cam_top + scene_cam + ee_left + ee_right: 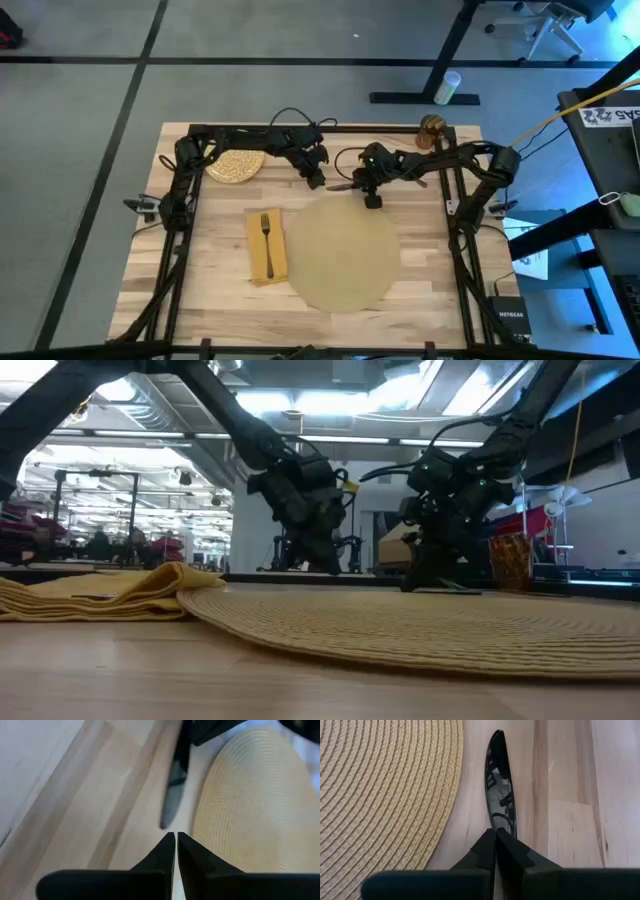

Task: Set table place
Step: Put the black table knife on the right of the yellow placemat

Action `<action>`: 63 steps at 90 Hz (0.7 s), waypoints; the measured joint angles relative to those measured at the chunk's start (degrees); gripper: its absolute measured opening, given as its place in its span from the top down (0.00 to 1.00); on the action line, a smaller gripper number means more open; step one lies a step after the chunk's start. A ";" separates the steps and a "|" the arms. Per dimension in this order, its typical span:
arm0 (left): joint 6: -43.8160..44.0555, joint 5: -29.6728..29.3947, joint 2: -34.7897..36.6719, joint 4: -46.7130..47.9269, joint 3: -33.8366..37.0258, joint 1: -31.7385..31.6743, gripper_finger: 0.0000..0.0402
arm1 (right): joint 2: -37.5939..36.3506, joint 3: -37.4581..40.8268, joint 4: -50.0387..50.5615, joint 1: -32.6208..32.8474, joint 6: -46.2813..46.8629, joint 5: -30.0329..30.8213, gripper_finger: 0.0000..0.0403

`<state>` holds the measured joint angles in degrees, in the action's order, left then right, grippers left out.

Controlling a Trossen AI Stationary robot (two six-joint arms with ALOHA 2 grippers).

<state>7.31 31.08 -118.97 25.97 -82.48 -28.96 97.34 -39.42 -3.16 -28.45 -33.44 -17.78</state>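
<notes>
The round tan placemat (340, 255) lies mid-table, with the yellow napkin (266, 246) to its left and the dark fork (266, 238) resting on the napkin. The speckled plate (235, 165) sits at the far left and the amber glass (432, 128) at the far right. A dark knife (340, 186) lies along the placemat's far edge. My right gripper (495, 836) is shut on it. My left gripper (175, 836) is shut and empty, just short of the knife's tip (163, 824). My right gripper pinches the knife between its two fingers at the near end of the blade (499, 822); the fingers hide what lies behind. They lie along the knife, slanting down from the table's right. The blade points toward the left, low over the wood beside the placemat; whether it rests there I cannot tell.
The black frame rails (330, 130) run along the far edge and both sides of the table. Bare wood (430, 270) shows to the right of the placemat.
</notes>
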 joint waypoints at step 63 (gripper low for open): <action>1.35 -18.52 -2.59 -2.00 -3.14 9.22 1.00 | -0.22 -0.13 2.95 2.81 -4.89 3.92 1.00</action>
<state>8.66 12.56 -121.56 23.97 -85.62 -19.75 97.12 -39.55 -0.21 -25.63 -38.33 -13.85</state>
